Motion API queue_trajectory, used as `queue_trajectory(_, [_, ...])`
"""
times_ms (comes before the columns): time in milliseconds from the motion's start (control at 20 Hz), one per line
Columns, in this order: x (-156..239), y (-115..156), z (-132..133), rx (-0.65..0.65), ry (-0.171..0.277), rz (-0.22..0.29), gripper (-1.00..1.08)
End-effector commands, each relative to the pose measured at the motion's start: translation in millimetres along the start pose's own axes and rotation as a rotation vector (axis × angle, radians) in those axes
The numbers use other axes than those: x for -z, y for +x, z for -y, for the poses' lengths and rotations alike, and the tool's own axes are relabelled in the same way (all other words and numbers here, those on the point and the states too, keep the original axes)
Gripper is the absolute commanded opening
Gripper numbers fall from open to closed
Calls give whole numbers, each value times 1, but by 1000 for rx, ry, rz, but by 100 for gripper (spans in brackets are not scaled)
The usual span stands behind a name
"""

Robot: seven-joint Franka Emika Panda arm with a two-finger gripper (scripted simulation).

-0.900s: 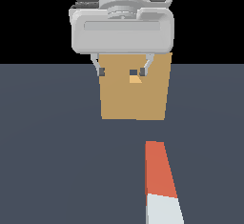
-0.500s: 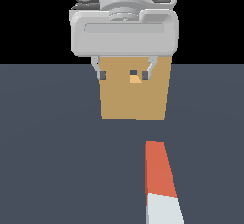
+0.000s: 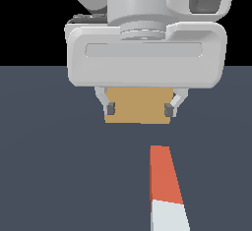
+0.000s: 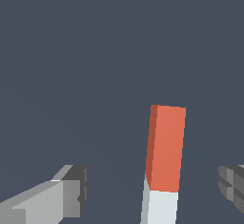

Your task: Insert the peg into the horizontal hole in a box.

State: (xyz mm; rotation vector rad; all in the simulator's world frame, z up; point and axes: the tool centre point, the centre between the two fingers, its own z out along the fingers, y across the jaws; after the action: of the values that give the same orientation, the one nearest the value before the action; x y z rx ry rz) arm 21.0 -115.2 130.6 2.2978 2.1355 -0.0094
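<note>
Closer and larger than 0.9 s ago, end effector (image 3: 140, 109) now hides most of the box. Peg (image 3: 165, 183) lies flat on tabletop (image 3: 49, 176), nearest, ungrasped. Fingers (image 3: 110, 108) spread apart, empty, above it. Box (image 3: 138, 108) farthest.

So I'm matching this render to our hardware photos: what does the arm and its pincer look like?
The pincer has a wide, rounded, light grey-white housing with a long shallow recessed slot across its front. Two slim pale fingers end in small dark grey pads. Above sits a smooth grey-white cylindrical wrist, with a rounded side pod showing a darker oval recess. No cables or markings are visible.
</note>
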Motion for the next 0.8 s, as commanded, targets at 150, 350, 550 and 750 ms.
queue_trajectory(150, [-30, -58, -15, -41, 0, -3, 100])
queue_trajectory(350, [-46, -88, -22, -63, 0, -5, 100])
queue_trajectory(550, [-56, -108, -27, -77, 0, -7, 100])
queue_trajectory(750, [-61, -119, -30, -85, 0, -7, 100])
